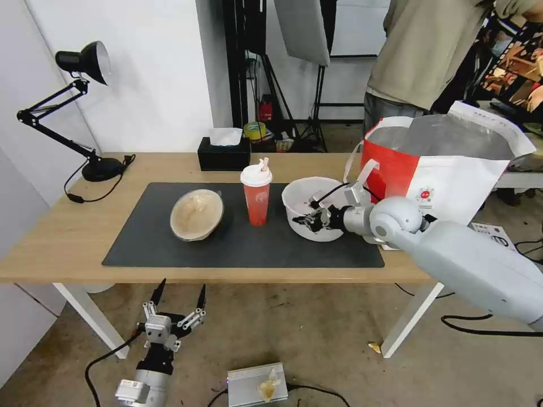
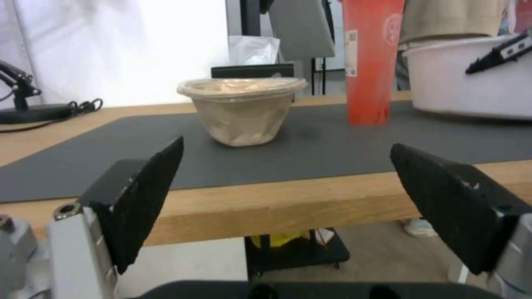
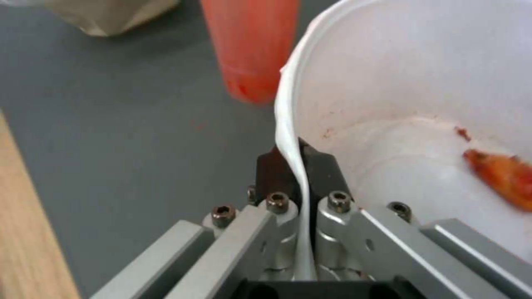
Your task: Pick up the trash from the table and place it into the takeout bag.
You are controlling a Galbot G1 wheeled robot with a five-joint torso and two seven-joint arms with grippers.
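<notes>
On the dark grey mat of the table stand a beige paper-pulp bowl, a red cup with white lid and straw, and a round white bowl holding red scraps. My right gripper is shut on the white bowl's rim, one finger inside and one outside. The white-and-red takeout bag stands open right of the bowl. My left gripper is open in front of the table's front edge.
A black tissue box sits at the table's back edge. A black desk lamp stands at the back left. A person stands behind the bag. On the floor lies a small silver box.
</notes>
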